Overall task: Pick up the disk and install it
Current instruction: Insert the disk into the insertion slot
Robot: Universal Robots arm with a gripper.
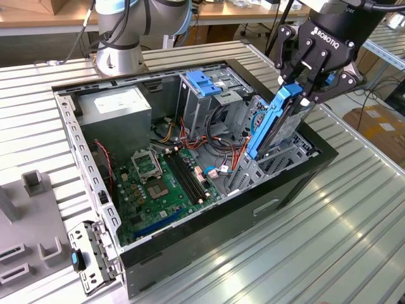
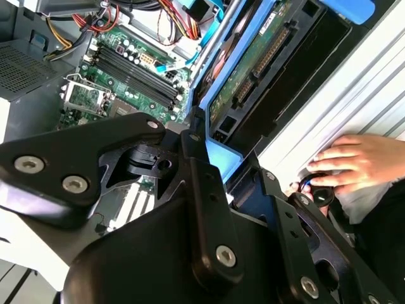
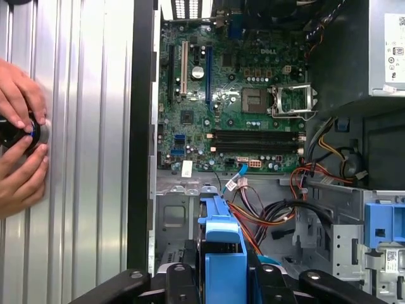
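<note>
From where I stand, the black multi-link gripper (image 1: 304, 85) hangs over the end of the open black tower computer case (image 1: 228, 221) at the exterior view's right. Its fingers are clamped on the upper end of the flat grey-metal disk with blue plastic side rails (image 1: 273, 123). The disk is steeply tilted, its lower end dipping into the bare metal drive bay (image 1: 278, 161) at that end of the case. I cannot tell whether it touches the bay.

In the second wrist view the disk's green circuit-board underside (image 2: 253, 57) faces the camera, framed by a blue rail.

The case lies on its side on a ribbed silver metal table (image 1: 329, 253), with the green motherboard (image 1: 161, 190) exposed in the middle. A grey power-supply box with a white sticker (image 1: 117, 107) sits in the far corner, and a tall metal cage with a light-blue plastic top (image 1: 204, 85) stands beside it.

In the first wrist view, a person's two hands (image 3: 22, 177) rest on the table just outside the case wall, wrapped around a small round black object (image 3: 12, 133).
</note>
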